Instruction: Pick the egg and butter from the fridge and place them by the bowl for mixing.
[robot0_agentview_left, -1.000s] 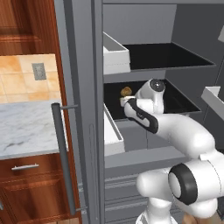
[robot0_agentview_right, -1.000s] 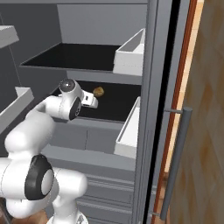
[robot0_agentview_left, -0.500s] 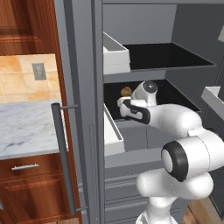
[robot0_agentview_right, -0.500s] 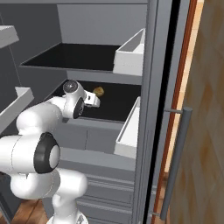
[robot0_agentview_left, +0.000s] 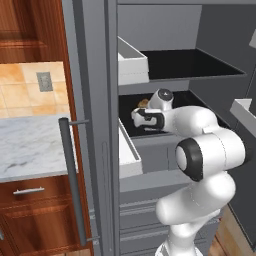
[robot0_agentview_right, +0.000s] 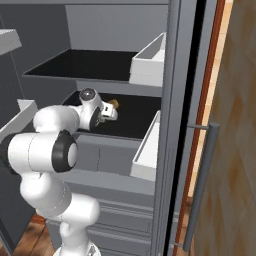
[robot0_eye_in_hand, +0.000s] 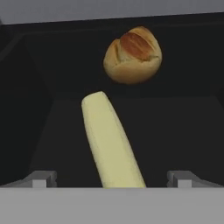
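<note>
Kitchen cupboards of brown wood flank the fridge (robot0_agentview_left: 95, 100), whose door stands open. Nearest us, we see the end effector (robot0_eye_in_hand: 111, 178) reaching onto the fridge's lower black shelf (robot0_agentview_right: 131, 116), its fingers spread wide with nothing between them touching. Just beyond, the butter (robot0_eye_in_hand: 110, 142) lies between the fingertips. Farther back on that shelf sits a golden-orange lumpy ball (robot0_eye_in_hand: 133, 54).

Pretty roomy on the fridge's (robot0_agentview_left: 95, 75) black middle shelf (robot0_eye_in_hand: 175, 131): bare floor either side of the butter (robot0_eye_in_hand: 111, 142). A golden-orange lumpy ball (robot0_eye_in_hand: 132, 54) sits just behind it, and white door bins (robot0_agentview_right: 147, 150) crowd the opening's edge.
</note>
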